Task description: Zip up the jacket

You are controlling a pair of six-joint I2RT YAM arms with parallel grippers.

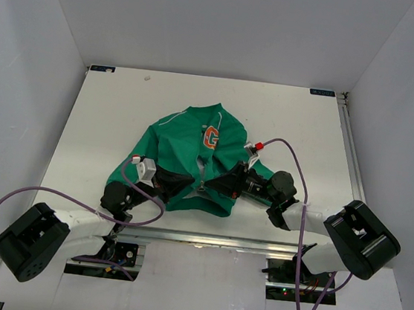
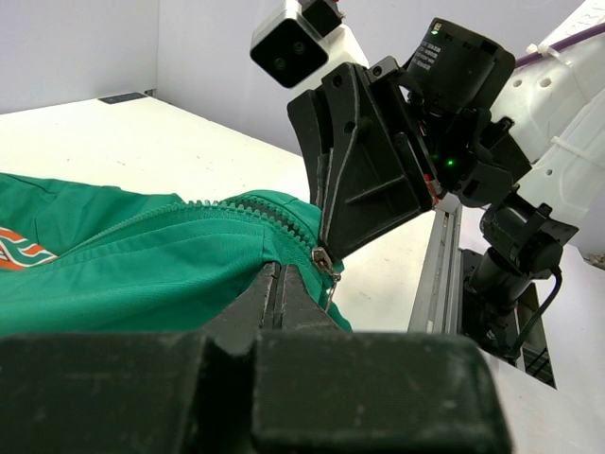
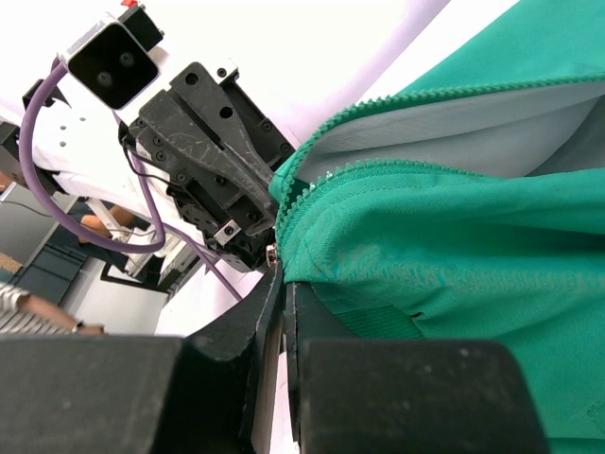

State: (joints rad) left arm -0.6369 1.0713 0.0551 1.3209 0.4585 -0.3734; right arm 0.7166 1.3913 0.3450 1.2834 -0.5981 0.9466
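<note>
The green jacket (image 1: 186, 141) lies mid-table, its bottom hem lifted, with its orange "G" (image 1: 210, 137) facing up. Both grippers meet at its bottom hem. My left gripper (image 1: 187, 189) is shut, pinching the hem fabric (image 2: 227, 284) just left of the zipper's foot; its tips show in the left wrist view (image 2: 277, 276). My right gripper (image 1: 212, 186) is shut at the metal zipper slider (image 2: 324, 259), whose small pull hangs below. In the right wrist view its tips (image 3: 286, 284) press against the hem beside a silver bit (image 3: 271, 253). Above them the two tooth rows (image 3: 406, 165) stand apart, showing pale lining.
The table's metal front rail (image 1: 205, 238) runs just in front of the hem, close under both wrists. Purple cables (image 1: 295, 165) loop over each arm. White walls enclose the table on three sides. The left gripper's body (image 3: 213, 180) fills the space directly facing the right fingers.
</note>
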